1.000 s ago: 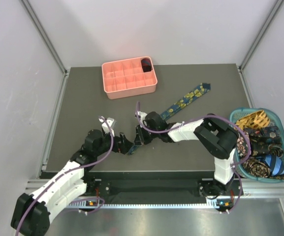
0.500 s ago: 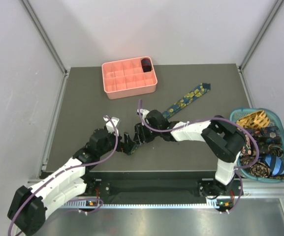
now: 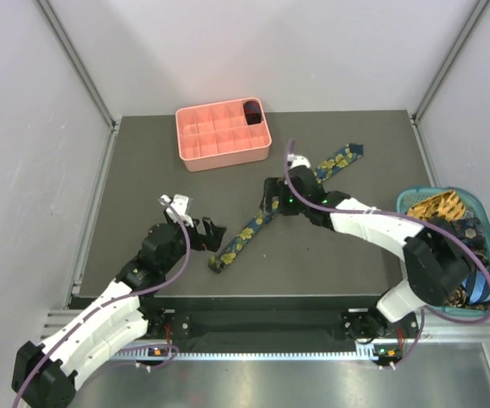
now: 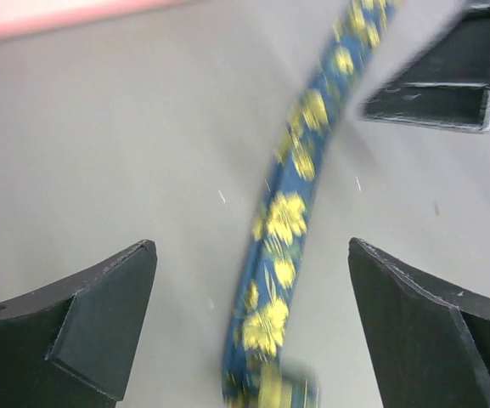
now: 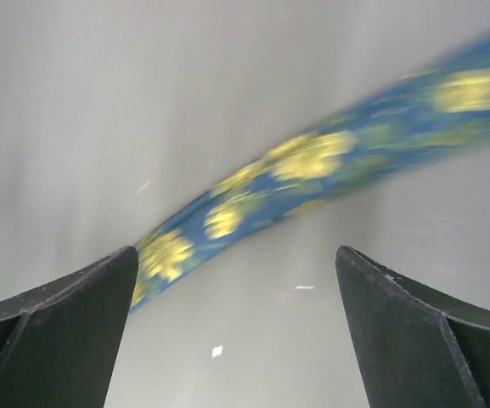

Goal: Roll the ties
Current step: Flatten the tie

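One navy floral tie [image 3: 243,240] beneath right gripper [image 3: 268,204], beside left gripper [image 3: 213,231].

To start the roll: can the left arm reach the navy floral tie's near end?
Likely yes: the open left hand hangs over the near end of the navy floral tie, nothing in between.

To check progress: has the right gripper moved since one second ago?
Yes. The right gripper went away from the near edge of the table, closer to the pink tray.
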Robot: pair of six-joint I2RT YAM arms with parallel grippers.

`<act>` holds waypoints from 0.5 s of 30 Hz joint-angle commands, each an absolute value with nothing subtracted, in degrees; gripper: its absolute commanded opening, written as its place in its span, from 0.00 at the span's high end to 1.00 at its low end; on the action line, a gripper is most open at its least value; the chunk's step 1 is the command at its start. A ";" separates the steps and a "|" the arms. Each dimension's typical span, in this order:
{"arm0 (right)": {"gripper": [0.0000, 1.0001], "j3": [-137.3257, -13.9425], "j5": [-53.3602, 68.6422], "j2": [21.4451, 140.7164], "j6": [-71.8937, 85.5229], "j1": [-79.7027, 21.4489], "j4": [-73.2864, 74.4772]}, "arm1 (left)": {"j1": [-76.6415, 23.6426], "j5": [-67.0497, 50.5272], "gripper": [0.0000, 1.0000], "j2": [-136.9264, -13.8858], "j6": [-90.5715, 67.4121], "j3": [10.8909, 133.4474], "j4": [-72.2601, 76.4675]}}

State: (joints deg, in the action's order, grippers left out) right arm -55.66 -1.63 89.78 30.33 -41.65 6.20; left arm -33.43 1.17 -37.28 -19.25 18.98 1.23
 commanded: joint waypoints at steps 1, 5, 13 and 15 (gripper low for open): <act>0.00 -59.14 -19.76 84.29 33.74 -37.29 13.78 | -33.66 11.46 0.01 -35.42 -19.77 18.73 9.56; 0.00 -66.50 -20.40 86.91 37.26 -29.19 20.20 | -33.57 30.65 0.01 -39.89 -33.36 17.40 9.59; 0.00 -84.08 -24.07 102.02 44.27 -22.60 31.62 | -33.57 24.37 0.01 -42.20 -28.31 24.26 3.95; 0.00 -92.17 -24.69 108.26 45.87 -21.80 38.12 | -33.57 18.65 0.01 -41.40 -26.81 24.87 3.69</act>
State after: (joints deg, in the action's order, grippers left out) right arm -84.16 -21.85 102.24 41.41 -22.87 28.60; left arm -33.47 24.16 -43.18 -28.84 21.76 1.87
